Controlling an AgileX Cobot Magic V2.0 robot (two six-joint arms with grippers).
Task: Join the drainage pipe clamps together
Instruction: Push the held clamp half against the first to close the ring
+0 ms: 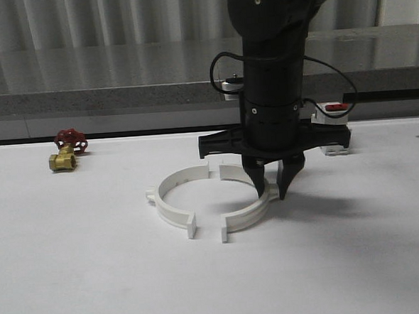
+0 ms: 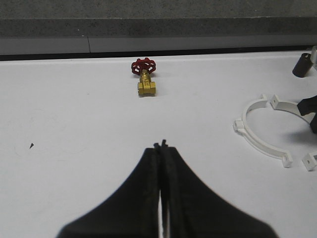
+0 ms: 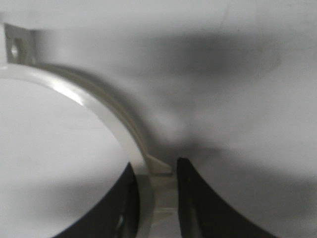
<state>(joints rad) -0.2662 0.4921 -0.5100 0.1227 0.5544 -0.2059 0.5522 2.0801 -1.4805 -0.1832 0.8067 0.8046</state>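
Two white half-ring drainage pipe clamps lie on the white table, open sides facing each other, with small gaps between their end tabs. The left clamp [image 1: 163, 206] [image 2: 257, 146] lies free. My right gripper [image 1: 270, 185] [image 3: 156, 166] stands down over the right clamp [image 1: 245, 215] [image 3: 99, 104], one finger inside the band and one outside, pinching it at its small outer ear. My left gripper [image 2: 161, 145] is shut with nothing in it, above bare table well away from the ring.
A brass valve with a red handwheel [image 1: 65, 153] [image 2: 144, 79] sits at the table's far left. A white breaker with a red switch [image 1: 333, 117] stands behind the right arm. A grey ledge [image 1: 120, 95] runs along the back.
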